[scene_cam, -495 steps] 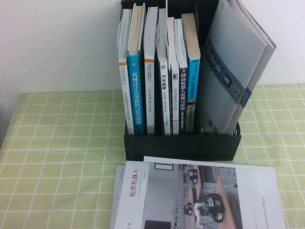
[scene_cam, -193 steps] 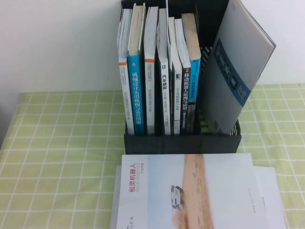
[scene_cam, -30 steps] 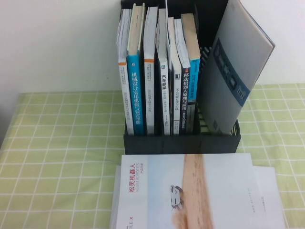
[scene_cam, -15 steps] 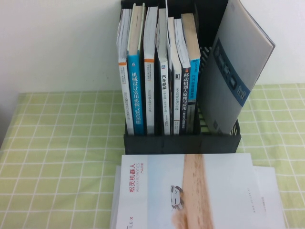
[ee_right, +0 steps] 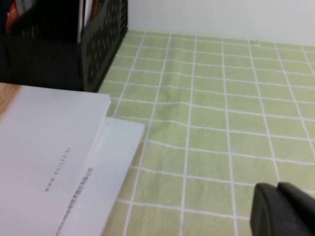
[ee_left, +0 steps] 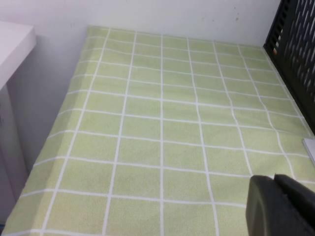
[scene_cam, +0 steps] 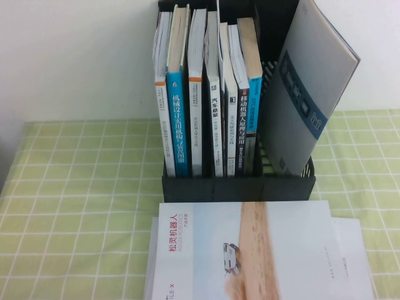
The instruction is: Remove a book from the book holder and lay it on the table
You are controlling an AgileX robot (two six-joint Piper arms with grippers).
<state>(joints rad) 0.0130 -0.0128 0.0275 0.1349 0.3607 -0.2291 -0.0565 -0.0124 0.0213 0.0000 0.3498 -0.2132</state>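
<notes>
The right gripper (ee_right: 283, 209) shows only as a dark tip low over bare cloth to the right of the books, its fingers pressed together and holding nothing. The left gripper (ee_left: 280, 204) hangs likewise over empty cloth on the left side of the table (scene_cam: 81, 187), its two dark fingers meeting with no gap and nothing between them. Neither touches anything, and neither appears in the high view. The book (scene_cam: 250, 250), white with its tan stripe and red title, lies flat on the near part of the table just in front of the book holder (scene_cam: 237, 187), resting on another white booklet (ee_right: 106, 167) whose edge sticks out on the right. The task looks finished, so the risks are small. The book overhangs the lower booklet unevenly, so a sweep of the right arm leftward could catch its corner and slide it. In the holder, the grey booklet with a blue band (scene_cam: 309, 94) leans steeply rightward against the side; a knock to the rack might tip it out.
</notes>
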